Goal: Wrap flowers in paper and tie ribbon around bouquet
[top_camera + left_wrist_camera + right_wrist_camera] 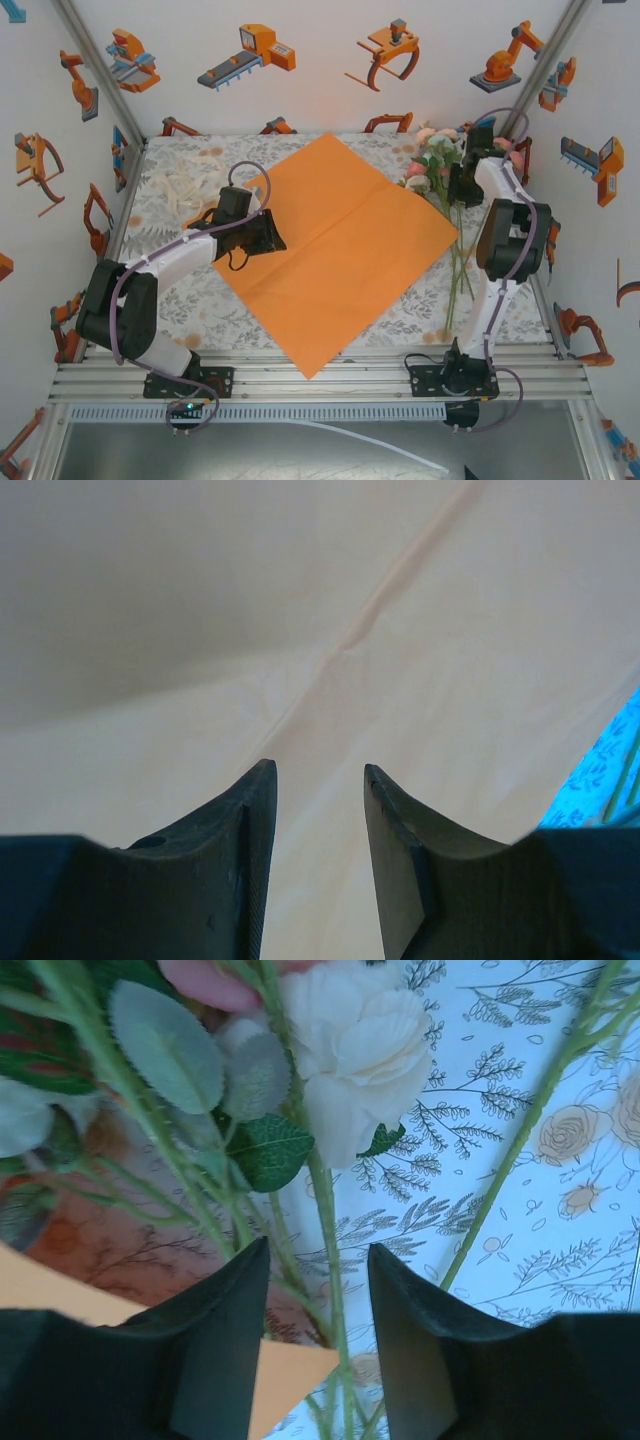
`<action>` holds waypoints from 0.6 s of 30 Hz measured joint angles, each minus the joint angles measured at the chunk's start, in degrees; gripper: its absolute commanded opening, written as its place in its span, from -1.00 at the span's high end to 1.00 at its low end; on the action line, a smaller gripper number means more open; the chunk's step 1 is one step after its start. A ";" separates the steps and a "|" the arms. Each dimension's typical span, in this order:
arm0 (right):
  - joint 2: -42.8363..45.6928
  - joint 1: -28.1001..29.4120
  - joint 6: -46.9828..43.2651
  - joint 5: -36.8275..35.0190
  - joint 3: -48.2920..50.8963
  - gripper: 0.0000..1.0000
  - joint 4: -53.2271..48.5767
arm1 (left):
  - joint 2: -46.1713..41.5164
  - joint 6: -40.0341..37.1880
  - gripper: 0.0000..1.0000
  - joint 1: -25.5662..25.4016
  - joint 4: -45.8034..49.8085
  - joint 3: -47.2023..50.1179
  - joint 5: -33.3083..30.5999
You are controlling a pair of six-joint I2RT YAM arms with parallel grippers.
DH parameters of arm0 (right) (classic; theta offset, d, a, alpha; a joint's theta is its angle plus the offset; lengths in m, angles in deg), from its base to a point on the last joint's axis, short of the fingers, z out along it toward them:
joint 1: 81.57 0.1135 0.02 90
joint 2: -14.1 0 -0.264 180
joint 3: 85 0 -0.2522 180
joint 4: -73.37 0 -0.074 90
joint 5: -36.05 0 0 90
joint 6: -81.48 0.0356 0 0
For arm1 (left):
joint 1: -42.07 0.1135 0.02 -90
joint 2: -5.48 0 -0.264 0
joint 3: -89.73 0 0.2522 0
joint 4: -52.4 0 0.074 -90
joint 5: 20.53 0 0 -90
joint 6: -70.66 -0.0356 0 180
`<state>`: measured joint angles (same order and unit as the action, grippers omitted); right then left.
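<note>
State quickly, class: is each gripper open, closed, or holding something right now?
Left gripper: open, over the paper, holding nothing.
Right gripper: open, a flower stem between its jaws, not clamped.

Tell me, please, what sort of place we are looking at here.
Probably a lab robot cell, not a flower shop: white walls printed with cartoon robot arms surround a leaf-print tablecloth, and two arms are bolted to an aluminium rail at its near edge.
</note>
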<state>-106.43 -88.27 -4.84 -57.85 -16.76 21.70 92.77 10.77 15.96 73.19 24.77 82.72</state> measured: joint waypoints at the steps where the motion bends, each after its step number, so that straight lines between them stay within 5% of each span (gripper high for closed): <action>1: -0.81 -0.15 -0.39 0.02 -0.35 0.41 -0.68 | 0.00 -0.15 0.17 0.00 -0.07 0.00 -0.09; 9: -1.55 -0.31 -4.81 -0.31 -2.29 0.98 -3.65 | 0.48 -0.13 0.17 0.00 -0.59 -0.02 -0.35; 18: 9.51 -0.31 -7.34 -2.60 -3.10 1.00 -4.11 | 1.84 2.01 0.03 0.00 -1.75 -0.04 -1.01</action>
<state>-96.92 -88.57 -12.18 -60.46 -19.86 17.59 94.61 12.78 15.96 71.44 24.73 81.72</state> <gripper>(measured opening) 0.008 0.455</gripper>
